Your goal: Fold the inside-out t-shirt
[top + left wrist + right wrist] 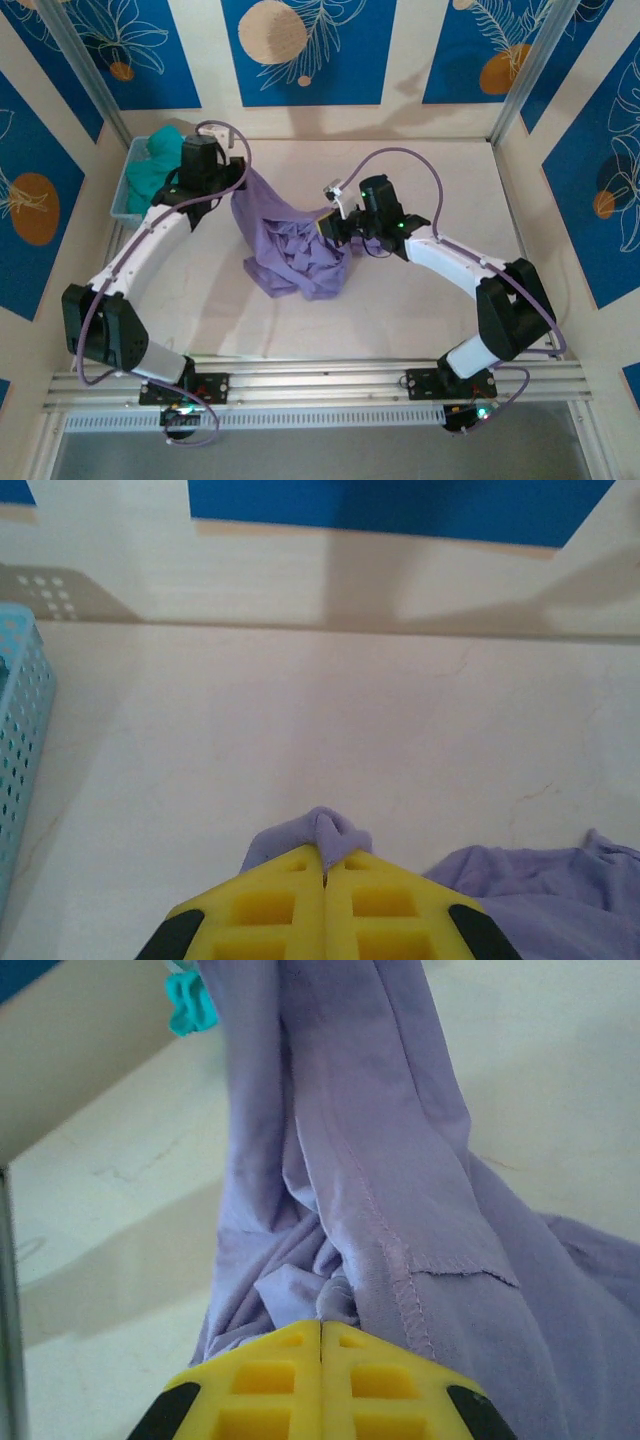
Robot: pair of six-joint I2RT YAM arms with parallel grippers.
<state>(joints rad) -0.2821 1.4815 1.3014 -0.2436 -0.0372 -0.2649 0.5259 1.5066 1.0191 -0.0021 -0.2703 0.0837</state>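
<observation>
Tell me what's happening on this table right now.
Both arms have hold of the lavender t-shirt. The left claw is shut on a small pinch of its cloth, and the right claw is shut on a bunch beside a stitched seam. The shirt hangs stretched between them, its lower part crumpled on the table. No fold is made yet. A teal garment sits in the blue basket at the far left.
</observation>
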